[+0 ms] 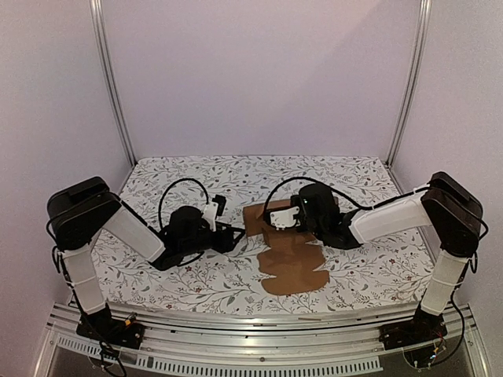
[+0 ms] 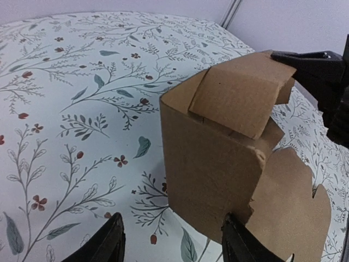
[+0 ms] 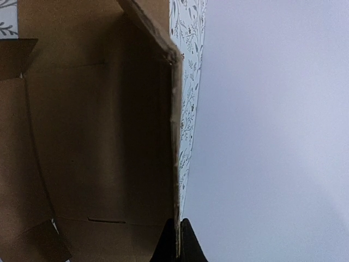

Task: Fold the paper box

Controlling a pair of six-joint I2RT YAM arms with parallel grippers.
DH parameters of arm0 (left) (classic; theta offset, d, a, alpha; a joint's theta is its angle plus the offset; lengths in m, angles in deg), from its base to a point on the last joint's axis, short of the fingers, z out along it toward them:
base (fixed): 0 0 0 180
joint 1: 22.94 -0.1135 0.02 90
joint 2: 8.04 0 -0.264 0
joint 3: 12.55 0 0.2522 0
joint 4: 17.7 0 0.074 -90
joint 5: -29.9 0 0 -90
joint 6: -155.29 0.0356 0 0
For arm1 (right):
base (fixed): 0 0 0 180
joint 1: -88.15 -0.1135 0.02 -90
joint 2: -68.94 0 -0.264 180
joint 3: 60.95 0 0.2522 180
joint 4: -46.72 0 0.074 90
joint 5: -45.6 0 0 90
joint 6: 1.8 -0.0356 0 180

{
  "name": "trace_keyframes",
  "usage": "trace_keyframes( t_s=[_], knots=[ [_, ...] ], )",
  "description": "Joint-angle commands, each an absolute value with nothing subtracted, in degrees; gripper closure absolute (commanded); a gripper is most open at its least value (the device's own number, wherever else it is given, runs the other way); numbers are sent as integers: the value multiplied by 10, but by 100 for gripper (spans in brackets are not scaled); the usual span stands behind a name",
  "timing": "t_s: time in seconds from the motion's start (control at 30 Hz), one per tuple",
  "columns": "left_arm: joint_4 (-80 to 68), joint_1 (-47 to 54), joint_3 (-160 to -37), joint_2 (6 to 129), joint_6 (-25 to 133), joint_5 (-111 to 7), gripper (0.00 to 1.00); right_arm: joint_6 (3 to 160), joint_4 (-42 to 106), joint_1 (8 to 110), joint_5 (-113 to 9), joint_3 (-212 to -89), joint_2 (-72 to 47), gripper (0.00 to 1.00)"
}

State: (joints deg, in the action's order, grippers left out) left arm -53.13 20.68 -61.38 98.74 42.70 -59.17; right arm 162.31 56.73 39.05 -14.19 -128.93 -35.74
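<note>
Two arms meet near the middle of my overhead view, both at the paper box [image 1: 292, 265], which sits on the flowered tablecloth [image 1: 196, 173] just right of centre. Part of it stands up as brown walls at the centre of the frame. The rest lies flat, a panel with rounded tabs spreading toward the bottom edge of the picture. My right gripper [image 1: 277, 221] comes in from the right side and is pinched tight on the edge of one upright wall. In the right wrist view its two black fingertips [image 3: 191, 251] sit at bottom centre with only the thickness of the cardboard between them. The box interior fills the left half of that frame, with a thin strip of cloth beside it and a pale wall [image 3: 272, 136] across the right half. My left gripper [image 1: 234, 236] reaches in from the left side and is spread wide, gripping nothing. In the left wrist view its fingers [image 2: 109, 243] stand at the bottom edge, one left of centre and one right of centre, and the box's near corner rises just beyond them. The right-hand finger overlaps the box's lower edge, but I cannot tell whether it touches. Toward the upper right of that view a top flap leans over at a tilt, and a black finger of the right gripper meets its far corner.
</note>
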Motion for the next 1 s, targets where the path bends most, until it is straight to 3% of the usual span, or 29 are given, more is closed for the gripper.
trace_keyframes(
  t_s=[0.0,0.2,0.57,0.97],
  knots=[
    [-621,198,-626,1025,432,-497,39,1653,685,386,-137,-1252,-324,100],
    [-626,198,-642,1037,450,-470,38,1711,825,368,-165,-1164,-307,100],
    [-557,195,-612,996,493,-458,38,1758,951,339,-165,-1068,-297,100],
    [-459,222,-720,1034,571,-388,35,1785,1078,328,-156,-1017,-339,100]
  ],
)
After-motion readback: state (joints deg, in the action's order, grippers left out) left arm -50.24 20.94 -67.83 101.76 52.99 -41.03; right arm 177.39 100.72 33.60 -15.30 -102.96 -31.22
